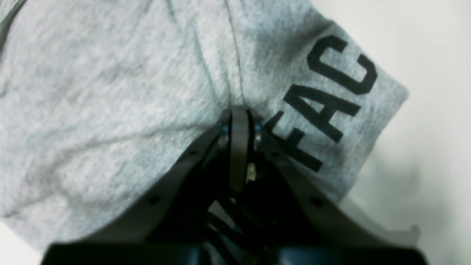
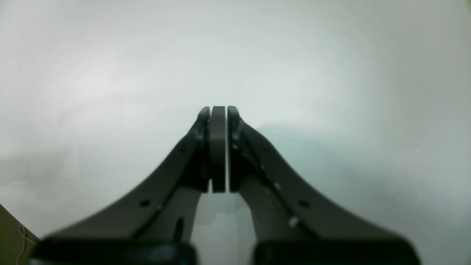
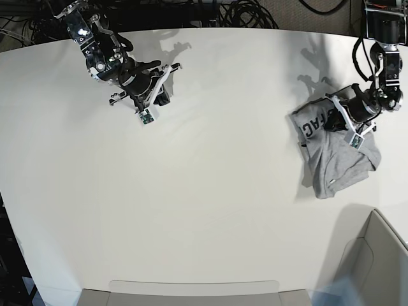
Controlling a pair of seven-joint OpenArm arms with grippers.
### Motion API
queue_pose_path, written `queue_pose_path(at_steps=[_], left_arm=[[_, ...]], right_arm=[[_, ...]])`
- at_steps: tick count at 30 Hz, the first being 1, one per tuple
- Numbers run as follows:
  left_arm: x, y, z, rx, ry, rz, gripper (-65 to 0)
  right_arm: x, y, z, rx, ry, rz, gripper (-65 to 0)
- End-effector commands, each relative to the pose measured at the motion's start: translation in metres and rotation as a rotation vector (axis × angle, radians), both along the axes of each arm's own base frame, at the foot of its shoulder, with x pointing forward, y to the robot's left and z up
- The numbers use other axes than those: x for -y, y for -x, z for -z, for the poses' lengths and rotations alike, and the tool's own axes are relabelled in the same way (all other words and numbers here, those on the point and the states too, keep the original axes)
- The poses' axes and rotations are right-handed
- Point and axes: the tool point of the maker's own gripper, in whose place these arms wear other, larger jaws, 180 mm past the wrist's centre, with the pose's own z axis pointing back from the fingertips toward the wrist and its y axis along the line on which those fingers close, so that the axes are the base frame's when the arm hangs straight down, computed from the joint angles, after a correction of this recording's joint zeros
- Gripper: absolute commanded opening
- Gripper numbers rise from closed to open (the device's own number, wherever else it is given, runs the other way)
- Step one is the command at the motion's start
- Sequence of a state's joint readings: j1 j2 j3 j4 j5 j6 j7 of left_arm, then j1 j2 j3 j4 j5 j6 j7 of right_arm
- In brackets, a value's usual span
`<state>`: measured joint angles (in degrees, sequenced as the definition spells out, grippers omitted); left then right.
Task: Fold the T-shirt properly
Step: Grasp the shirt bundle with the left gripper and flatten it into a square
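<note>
The heather-grey T-shirt (image 3: 335, 156) lies crumpled at the right side of the white table (image 3: 210, 191), black lettering showing at its upper left. In the left wrist view the T-shirt (image 1: 110, 110) fills the frame, with letters "FAC" on the right. My left gripper (image 1: 239, 112) is shut on a pinch of the cloth, which puckers at its tips; in the base view it (image 3: 335, 115) sits on the shirt's upper edge. My right gripper (image 2: 218, 110) is shut and empty above bare table; in the base view it (image 3: 162, 95) is at the far left, well apart from the shirt.
A pale grey bin or tray edge (image 3: 376, 255) stands at the lower right corner. Another grey tray rim (image 3: 191, 290) lies along the front edge. Cables (image 3: 242, 13) run behind the table's back edge.
</note>
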<state>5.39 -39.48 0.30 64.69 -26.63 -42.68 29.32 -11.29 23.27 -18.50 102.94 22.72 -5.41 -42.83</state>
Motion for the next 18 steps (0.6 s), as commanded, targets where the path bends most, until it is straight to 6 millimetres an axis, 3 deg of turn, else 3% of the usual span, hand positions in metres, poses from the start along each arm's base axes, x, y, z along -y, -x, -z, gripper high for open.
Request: queue_pose_path(at_steps=[1,7,11,15,18], left_arm=[[-0.043,0.037,0.02,-0.195,-0.21,0.002,-65.0],[-0.047,0.007,0.002,-0.132,-0.221,-0.005,-65.0],[-0.031,-0.023,-0.022,-0.036,-0.222,0.036,-65.0],[-0.006,-0.048,-0.054,0.076,-0.231,0.11,-65.0],[-0.009,-0.063,-0.09,0.156,-0.265,0.092,-65.0]], right_arm=[[-0.003,-0.009,-0.012,0.046,-0.021,-0.002,-64.1],[-0.012,-0.011,-0.02,0.066,-0.049,-0.003,-64.1],[-0.02,-0.016,-0.04,0.118,-0.078,-0.019,-64.1],[-0.024,-0.02,-0.058,0.165,-0.096,-0.031,-64.1],[-0.029,-0.017,-0.068,0.186,-0.112,-0.044,-64.1]])
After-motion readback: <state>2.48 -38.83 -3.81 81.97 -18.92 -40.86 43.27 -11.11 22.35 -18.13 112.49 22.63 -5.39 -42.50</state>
